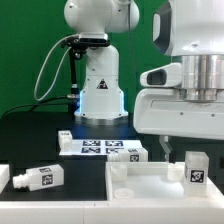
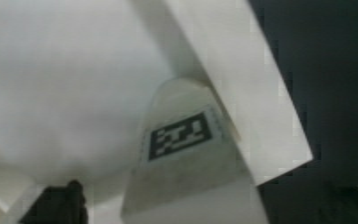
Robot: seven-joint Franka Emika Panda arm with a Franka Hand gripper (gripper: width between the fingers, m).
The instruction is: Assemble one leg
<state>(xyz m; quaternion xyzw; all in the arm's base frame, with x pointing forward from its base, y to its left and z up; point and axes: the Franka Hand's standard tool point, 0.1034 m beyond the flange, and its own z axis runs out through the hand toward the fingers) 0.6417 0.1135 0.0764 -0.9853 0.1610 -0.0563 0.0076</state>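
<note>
One leg (image 1: 195,170) stands upright on the right corner of the large white rimmed panel (image 1: 135,195), its tag facing the camera. In the wrist view this leg (image 2: 181,135) rises from the panel's inner floor (image 2: 69,90) beside the rim (image 2: 247,90). My gripper (image 1: 187,150) hangs right over it, one dark finger (image 1: 163,145) showing on its left. In the wrist view a dark fingertip (image 2: 60,200) sits well to one side of the leg. The gripper (image 2: 194,205) looks open, with the leg between the jaws. Another leg (image 1: 40,178) lies on the table at the exterior view's left.
The marker board (image 1: 100,148) lies on the black table behind the panel. The robot's white base (image 1: 100,90) stands at the back with cables on its left. A white part edge (image 1: 4,178) shows at the far left.
</note>
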